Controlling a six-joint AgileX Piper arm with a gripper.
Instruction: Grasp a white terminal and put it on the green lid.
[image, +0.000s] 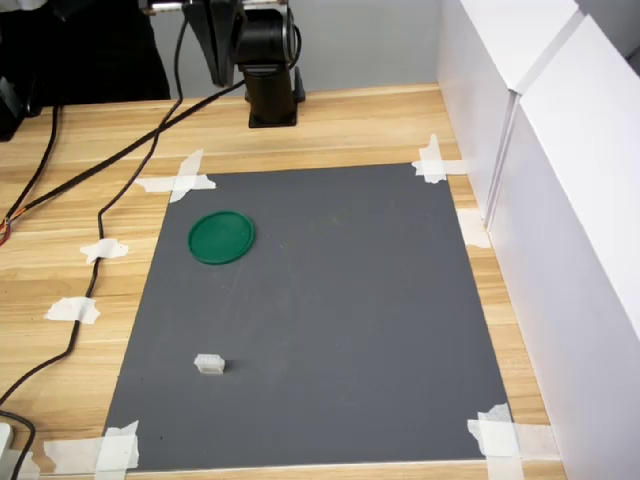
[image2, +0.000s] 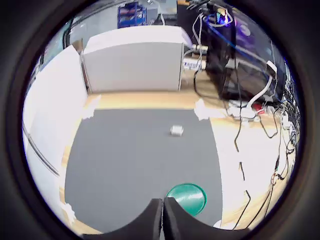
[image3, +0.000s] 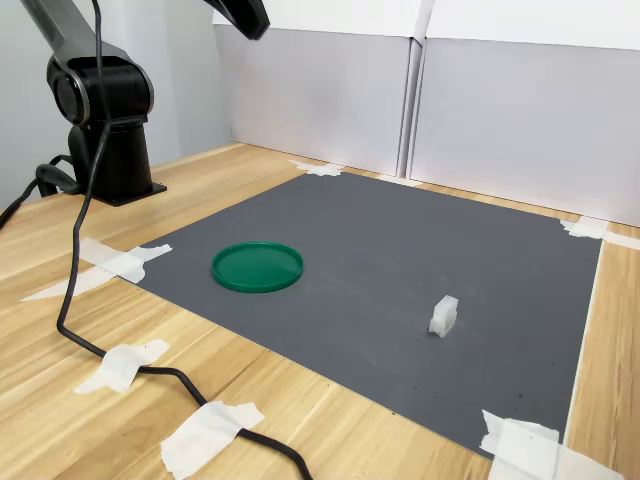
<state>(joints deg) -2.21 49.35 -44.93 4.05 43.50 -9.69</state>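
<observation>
High above the grey mat (image: 340, 300), the arm has begun its reach.

Landmark is the green lid (image: 221, 237): the white terminal (image: 209, 364) lies well apart from it on the mat, untouched. Descend centred over the tiny block, opening first; the jaws look pressed together in the wrist view.

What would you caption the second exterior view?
White terminal and green lid lie apart on the grey mat.

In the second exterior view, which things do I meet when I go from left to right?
Robot base → black cable → green lid → white terminal → tape on the mat's corner.
</observation>
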